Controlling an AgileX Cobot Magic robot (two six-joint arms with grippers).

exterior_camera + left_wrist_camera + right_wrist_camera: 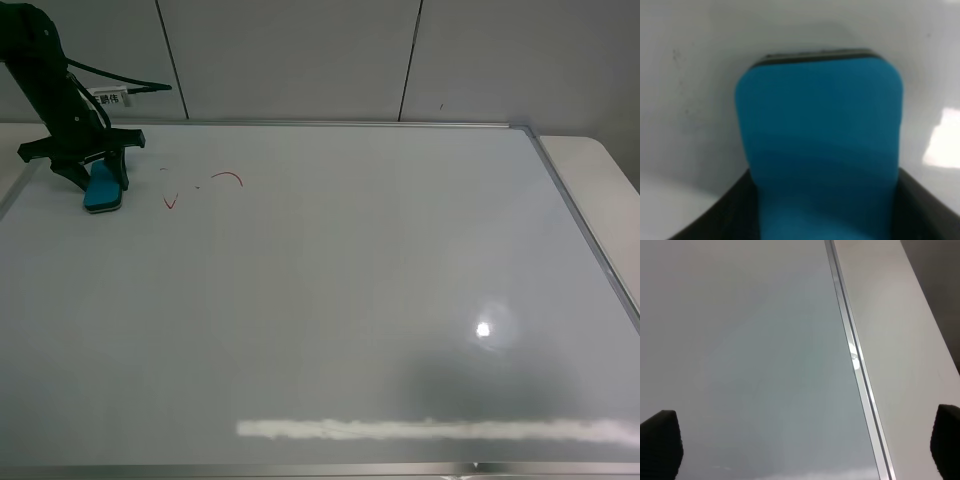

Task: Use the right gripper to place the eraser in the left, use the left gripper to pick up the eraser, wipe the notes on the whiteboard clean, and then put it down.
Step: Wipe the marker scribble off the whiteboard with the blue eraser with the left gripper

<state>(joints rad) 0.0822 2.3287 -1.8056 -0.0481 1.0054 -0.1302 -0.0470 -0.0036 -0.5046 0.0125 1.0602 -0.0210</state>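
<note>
Teal eraser [103, 190], gripped by left end effector [99, 182], near whiteboard [350, 280] left edge.

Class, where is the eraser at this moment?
In the exterior high view the eraser sits near the whiteboard's far-left corner, held by the left gripper, just left of the notes.

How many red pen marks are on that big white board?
2 clear ones: a small red V-shaped stroke and a red curved arc to its right, near the teal-blue eraser block. Fainter specks may lie between them.
</note>
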